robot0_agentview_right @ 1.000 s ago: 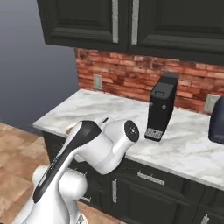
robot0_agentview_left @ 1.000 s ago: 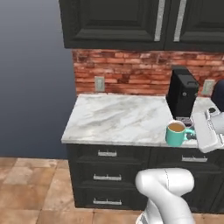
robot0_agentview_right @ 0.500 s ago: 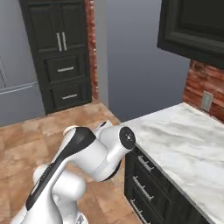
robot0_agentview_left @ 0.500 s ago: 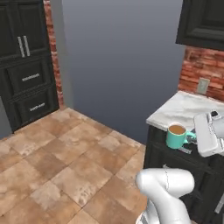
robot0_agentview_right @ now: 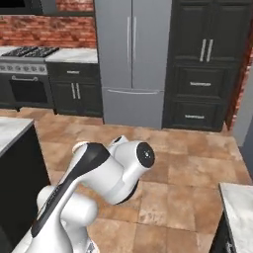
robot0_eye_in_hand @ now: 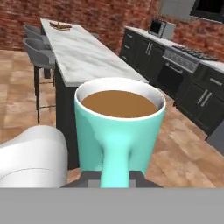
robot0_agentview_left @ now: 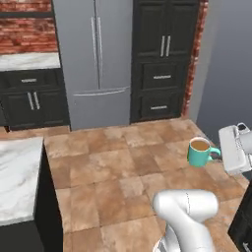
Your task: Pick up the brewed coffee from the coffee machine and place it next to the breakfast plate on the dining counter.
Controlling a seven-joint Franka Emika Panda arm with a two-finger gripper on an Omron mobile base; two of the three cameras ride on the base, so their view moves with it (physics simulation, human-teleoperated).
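The small teal mug of brown coffee (robot0_eye_in_hand: 119, 127) is held upright by its handle in the closed pincer (robot0_eye_in_hand: 114, 177), above the tiled floor. The long marble-topped dining desk (robot0_eye_in_hand: 83, 54) lies ahead, the breakfast plate (robot0_eye_in_hand: 60, 25) at its far end.

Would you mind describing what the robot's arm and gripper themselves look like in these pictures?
The arm is glossy white with rounded, bulbous links, a black band along one link and a dark round joint cap. The gripper is a boxy white-grey hand with dark detail on top. No cables or markings are legible.
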